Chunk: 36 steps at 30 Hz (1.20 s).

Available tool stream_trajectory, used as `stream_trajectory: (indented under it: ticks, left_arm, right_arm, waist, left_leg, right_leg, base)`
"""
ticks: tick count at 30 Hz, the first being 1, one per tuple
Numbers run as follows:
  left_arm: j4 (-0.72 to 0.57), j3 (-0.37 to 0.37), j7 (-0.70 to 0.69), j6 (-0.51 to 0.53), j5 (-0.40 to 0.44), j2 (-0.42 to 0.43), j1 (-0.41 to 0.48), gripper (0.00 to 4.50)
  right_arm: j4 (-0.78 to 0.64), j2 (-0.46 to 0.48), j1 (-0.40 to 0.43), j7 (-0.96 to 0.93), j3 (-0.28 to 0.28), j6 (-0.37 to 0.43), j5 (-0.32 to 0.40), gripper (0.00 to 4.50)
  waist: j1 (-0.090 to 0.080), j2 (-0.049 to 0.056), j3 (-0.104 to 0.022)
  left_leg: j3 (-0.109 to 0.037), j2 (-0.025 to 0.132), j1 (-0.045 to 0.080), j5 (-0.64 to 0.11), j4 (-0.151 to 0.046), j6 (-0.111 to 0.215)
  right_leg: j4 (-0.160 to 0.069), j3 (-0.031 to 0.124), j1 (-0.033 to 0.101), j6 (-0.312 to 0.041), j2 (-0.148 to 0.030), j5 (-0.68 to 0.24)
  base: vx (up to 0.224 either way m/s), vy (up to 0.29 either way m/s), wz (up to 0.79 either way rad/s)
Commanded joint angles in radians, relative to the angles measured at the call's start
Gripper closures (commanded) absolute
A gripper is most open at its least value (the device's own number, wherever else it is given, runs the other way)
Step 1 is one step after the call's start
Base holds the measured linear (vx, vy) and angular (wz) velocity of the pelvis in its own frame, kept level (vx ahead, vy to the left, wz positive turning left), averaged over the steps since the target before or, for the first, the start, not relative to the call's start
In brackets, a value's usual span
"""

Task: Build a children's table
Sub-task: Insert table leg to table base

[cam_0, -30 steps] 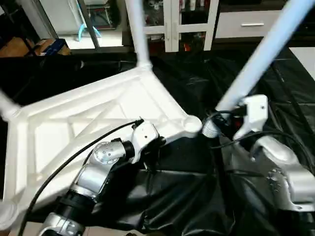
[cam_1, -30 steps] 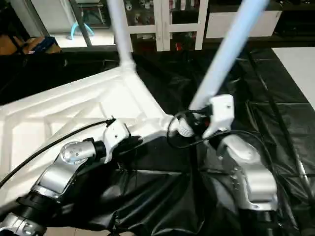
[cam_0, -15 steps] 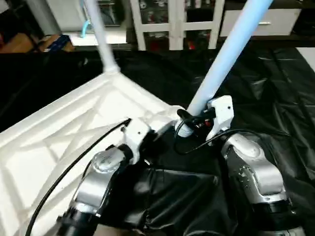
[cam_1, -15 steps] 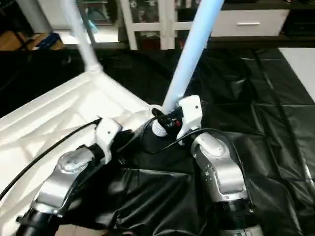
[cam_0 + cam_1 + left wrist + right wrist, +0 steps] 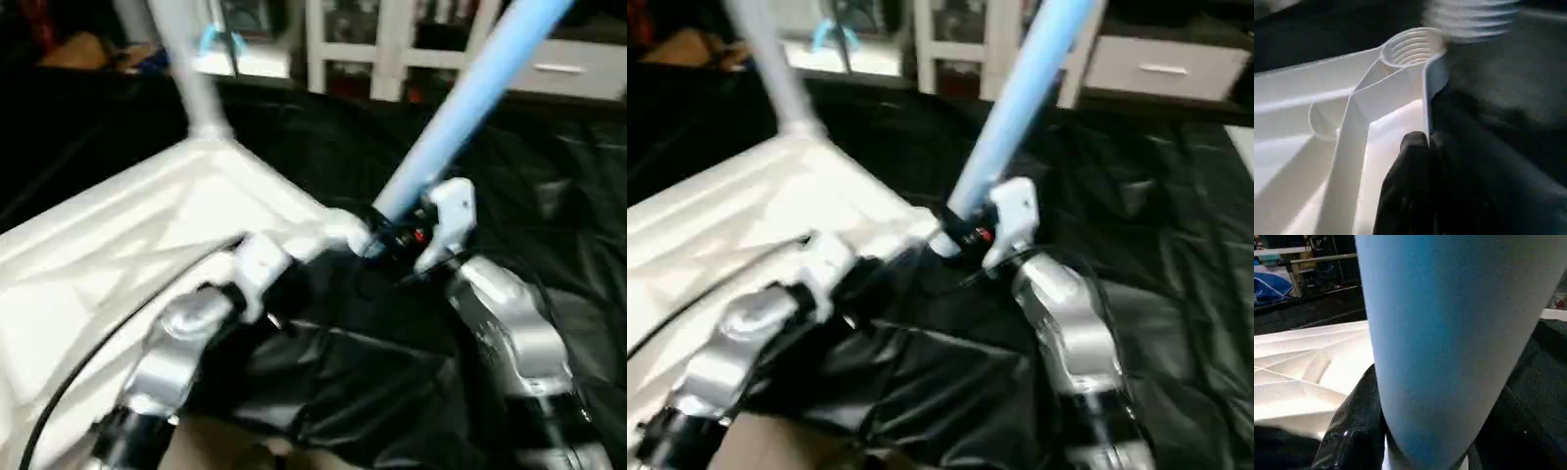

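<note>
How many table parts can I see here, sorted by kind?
Table top: 1
Legs: 2, one standing in the far corner, one held by the right gripper at the near corner socket
Total: 3

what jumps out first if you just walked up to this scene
The long pale leg slanting up from the right gripper, its threaded end poised just beside the open corner socket of the upturned white table top. The left gripper pinches the top's rim near that corner. Another leg already stands in the far corner, over black sheeting.
</note>
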Motion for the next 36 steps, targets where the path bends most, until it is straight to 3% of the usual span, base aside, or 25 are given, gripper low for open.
stream_trajectory:
  ticks: [1, 2, 3, 4, 5, 6, 11, 13, 14, 15, 17, 18, 20, 21, 22, 23, 24, 25, 26, 27, 29, 31, 32, 33, 36]
  left_arm:
    - [0.062, -0.131, -0.138, -0.171, 0.029, -0.020, -0.072, 4.50]
    - [0.090, -0.148, -0.171, -0.218, 0.028, -0.028, -0.091, 4.50]
    - [0.127, -0.167, -0.218, -0.263, 0.021, -0.038, -0.116, 4.50]
    - [0.155, -0.178, -0.245, -0.291, 0.018, -0.044, -0.136, 4.50]
    - [0.183, -0.187, -0.283, -0.326, 0.009, -0.051, -0.159, 4.50]
    - [0.226, -0.190, -0.302, -0.353, 0.012, -0.056, -0.191, 4.50]
    - [0.463, -0.190, -0.197, -0.479, 0.104, -0.060, -0.329, 4.50]
    - [0.548, -0.163, -0.074, -0.458, 0.147, -0.051, -0.370, 4.50]
    - [0.585, -0.133, -0.028, -0.452, 0.142, -0.043, -0.387, 4.50]
    - [0.580, -0.108, -0.038, -0.435, 0.112, -0.039, -0.385, 4.50]
    - [0.573, -0.076, -0.070, -0.405, 0.064, -0.034, -0.382, 4.30]
    - [0.483, -0.014, -0.154, -0.293, -0.043, -0.021, -0.345, 4.18]
    - [0.284, 0.071, -0.261, -0.071, -0.202, 0.021, -0.262, 4.07]
    - [0.268, 0.075, -0.268, -0.051, -0.215, 0.028, -0.255, 3.98]
    - [0.252, 0.079, -0.275, -0.031, -0.228, 0.036, -0.248, 3.84]
    - [0.188, 0.090, -0.268, 0.041, -0.242, 0.062, -0.216, 3.84]
    - [0.112, 0.099, -0.259, 0.128, -0.261, 0.094, -0.178, 3.67]
    - [-0.007, 0.117, -0.235, 0.263, -0.289, 0.134, -0.114, 3.66]
    - [-0.080, 0.129, -0.231, 0.335, -0.333, 0.154, -0.074, 3.66]
    - [-0.142, 0.134, -0.233, 0.390, -0.374, 0.177, -0.039, 3.53]
    - [-0.221, 0.130, -0.252, 0.445, -0.415, 0.221, 0.011, 3.29]
    - [-0.274, 0.124, -0.271, 0.468, -0.392, 0.252, 0.055, 3.25]
    - [-0.283, 0.125, -0.271, 0.476, -0.386, 0.255, 0.061, 3.19]
    - [-0.302, 0.127, -0.268, 0.495, -0.372, 0.262, 0.075, 3.19]
    - [-0.384, 0.120, -0.202, 0.618, -0.361, 0.263, 0.096, 2.86]
  right_arm:
    - [-0.070, -0.023, 0.028, -0.017, -0.052, -0.008, 0.011, 2.65]
    - [-0.080, -0.031, 0.038, -0.018, -0.063, -0.012, 0.011, 2.65]
    - [-0.091, -0.038, 0.053, -0.016, -0.076, -0.018, 0.016, 2.65]
    - [-0.104, -0.043, 0.069, -0.020, -0.084, -0.014, 0.019, 2.65]
    - [-0.123, -0.053, 0.085, -0.021, -0.088, -0.011, 0.014, 2.65]
    - [-0.150, -0.059, 0.102, -0.022, -0.090, -0.001, 0.015, 2.65]
    - [-0.236, -0.067, 0.143, -0.054, -0.104, 0.042, 0.015, 2.65]
    - [-0.248, -0.065, 0.147, -0.057, -0.103, 0.054, 0.021, 2.65]
    - [-0.250, -0.065, 0.143, -0.057, -0.099, 0.058, 0.021, 2.65]
    - [-0.250, -0.064, 0.140, -0.054, -0.096, 0.060, 0.023, 2.65]
    - [-0.252, -0.065, 0.137, -0.051, -0.092, 0.066, 0.027, 2.65]
    - [-0.253, -0.068, 0.125, -0.042, -0.085, 0.075, 0.033, 2.65]
    - [-0.252, -0.077, 0.099, -0.023, -0.074, 0.100, 0.049, 2.65]
    - [-0.252, -0.077, 0.095, -0.022, -0.073, 0.105, 0.050, 2.65]
    - [-0.253, -0.078, 0.091, -0.020, -0.071, 0.110, 0.052, 2.65]
    - [-0.246, -0.082, 0.080, -0.008, -0.064, 0.116, 0.055, 2.65]
    - [-0.235, -0.084, 0.065, 0.006, -0.055, 0.123, 0.058, 2.65]
    - [-0.212, -0.086, 0.045, 0.027, -0.047, 0.125, 0.062, 2.65]
    - [-0.198, -0.085, 0.034, 0.037, -0.043, 0.125, 0.064, 2.65]
    - [-0.188, -0.084, 0.025, 0.046, -0.039, 0.126, 0.069, 2.65]
    - [-0.173, -0.083, 0.012, 0.059, -0.031, 0.129, 0.074, 2.65]
    - [-0.158, -0.087, 0.002, 0.077, -0.021, 0.130, 0.077, 2.65]
    - [-0.155, -0.087, 0.000, 0.080, -0.019, 0.130, 0.077, 2.65]
    - [-0.148, -0.088, -0.005, 0.087, -0.013, 0.131, 0.076, 2.65]
    - [-0.130, -0.087, -0.021, 0.107, 0.008, 0.138, 0.072, 2.65]
  waist:
    - [-0.012, 0.031, -0.106]
    - [-0.015, 0.007, -0.103]
    - [-0.011, 0.024, -0.103]
    - [-0.020, 0.029, -0.103]
    - [-0.024, 0.024, -0.103]
    - [-0.031, 0.046, -0.103]
    - [-0.079, 0.041, -0.110]
    - [-0.094, 0.025, -0.108]
    - [-0.100, 0.026, -0.107]
    - [-0.105, 0.016, -0.108]
    - [-0.111, 0.021, -0.108]
    - [-0.113, -0.018, -0.109]
    - [-0.109, 0.001, -0.113]
    - [-0.111, -0.017, -0.110]
    - [-0.107, -0.003, -0.111]
    - [-0.107, -0.003, -0.111]
    - [-0.102, -0.032, -0.110]
    - [-0.099, -0.023, -0.109]
    - [-0.102, -0.040, -0.108]
    - [-0.099, -0.041, -0.106]
    - [-0.094, -0.053, -0.103]
    - [-0.081, -0.051, -0.099]
    - [-0.078, -0.069, -0.094]
    - [-0.074, -0.074, -0.093]
    - [-0.073, -0.075, -0.090]
  left_leg:
    - [-0.005, 0.008, 0.069, 0.352, -0.022, 0.087]
    - [-0.007, 0.007, 0.058, 0.285, -0.028, 0.076]
    - [-0.011, 0.004, 0.051, 0.279, -0.030, 0.077]
    - [-0.010, 0.007, 0.054, 0.260, -0.028, 0.075]
    - [-0.013, 0.004, 0.047, 0.267, -0.029, 0.078]
    - [-0.012, 0.000, 0.052, 0.289, -0.024, 0.082]
    - [-0.017, -0.007, 0.037, 0.217, -0.026, 0.113]
    - [-0.014, -0.005, 0.034, 0.169, -0.028, 0.123]
    - [-0.013, -0.003, 0.035, 0.150, -0.029, 0.134]
    - [-0.013, -0.003, 0.033, 0.149, -0.029, 0.148]
    - [-0.013, 0.000, 0.034, 0.178, -0.028, 0.177]
    - [-0.007, 0.001, 0.031, 0.198, -0.028, 0.199]
    - [-0.009, 0.004, 0.032, 0.265, -0.022, 0.236]
    - [-0.007, 0.004, 0.033, 0.297, -0.020, 0.259]
    - [-0.006, 0.006, 0.047, 0.316, -0.015, 0.269]
    - [-0.006, 0.006, 0.047, 0.316, -0.015, 0.269]
    - [-0.007, 0.009, 0.041, 0.355, -0.020, 0.269]
    - [-0.007, 0.010, 0.047, 0.366, -0.018, 0.271]
    - [-0.006, 0.013, 0.050, 0.370, -0.019, 0.263]
    - [-0.004, 0.011, 0.053, 0.389, -0.020, 0.256]
    - [-0.001, 0.011, 0.063, 0.395, -0.022, 0.240]
    - [0.000, 0.009, 0.062, 0.402, -0.024, 0.219]
    - [0.004, 0.008, 0.060, 0.374, -0.029, 0.206]
    - [0.004, 0.009, 0.056, 0.349, -0.033, 0.194]
    - [0.005, 0.008, 0.059, 0.334, -0.036, 0.162]
  right_leg:
    - [-0.014, 0.016, 0.060, -0.175, -0.011, 0.541]
    - [-0.018, 0.021, 0.071, -0.180, -0.017, 0.516]
    - [-0.018, 0.021, 0.074, -0.183, -0.024, 0.500]
    - [-0.020, 0.022, 0.068, -0.180, -0.021, 0.484]
    - [-0.016, 0.024, 0.075, -0.184, -0.022, 0.494]
    - [-0.022, 0.021, 0.071, -0.177, -0.019, 0.504]
    - [-0.019, 0.022, 0.090, -0.167, -0.030, 0.558]
    - [-0.024, 0.025, 0.094, -0.175, -0.032, 0.537]
    - [-0.027, 0.025, 0.094, -0.187, -0.032, 0.520]
    - [-0.024, 0.026, 0.096, -0.207, -0.033, 0.509]
    - [-0.024, 0.023, 0.089, -0.233, -0.033, 0.487]
    - [-0.019, 0.025, 0.093, -0.256, -0.031, 0.487]
    - [-0.007, 0.021, 0.081, -0.285, -0.032, 0.486]
    - [-0.006, 0.020, 0.076, -0.291, -0.025, 0.484]
    - [-0.008, 0.019, 0.063, -0.284, -0.022, 0.474]
    - [-0.008, 0.019, 0.063, -0.284, -0.022, 0.474]
    - [0.003, 0.019, 0.076, -0.278, -0.026, 0.512]
    - [0.000, 0.018, 0.065, -0.269, -0.023, 0.508]
    - [0.003, 0.018, 0.066, -0.265, -0.023, 0.504]
    - [-0.002, 0.017, 0.060, -0.258, -0.019, 0.497]
    - [-0.004, 0.016, 0.053, -0.262, -0.013, 0.476]
    - [-0.006, 0.017, 0.053, -0.250, -0.013, 0.463]
    - [-0.008, 0.019, 0.057, -0.245, -0.014, 0.446]
    - [-0.009, 0.022, 0.062, -0.240, -0.019, 0.431]
    - [-0.011, 0.023, 0.059, -0.232, -0.015, 0.430]
  base:
    - [-0.048, 0.053, 0.05]
    - [-0.048, 0.053, 0.05]
    - [-0.048, 0.060, 0.02]
    - [-0.035, 0.058, -0.05]
    - [-0.035, 0.058, -0.05]
    - [0.000, 0.000, 0.00]
    - [0.000, 0.000, 0.00]
    - [0.000, 0.000, 0.00]
    - [0.000, 0.000, 0.00]
    - [0.000, 0.000, 0.00]
    - [0.000, 0.000, 0.00]
    - [0.000, 0.000, 0.00]
    - [0.000, 0.000, 0.00]
    - [0.000, 0.000, 0.00]
    - [0.000, 0.000, 0.00]
    - [0.000, 0.000, 0.00]
    - [0.000, 0.000, 0.00]
    - [0.000, 0.000, 0.00]
    - [0.000, 0.000, 0.00]
    - [0.000, 0.000, 0.00]
    - [0.000, 0.000, 0.00]
    - [0.000, 0.000, 0.00]
    - [0.000, 0.000, 0.00]
    - [0.000, 0.000, 0.00]
    - [0.000, 0.000, 0.00]
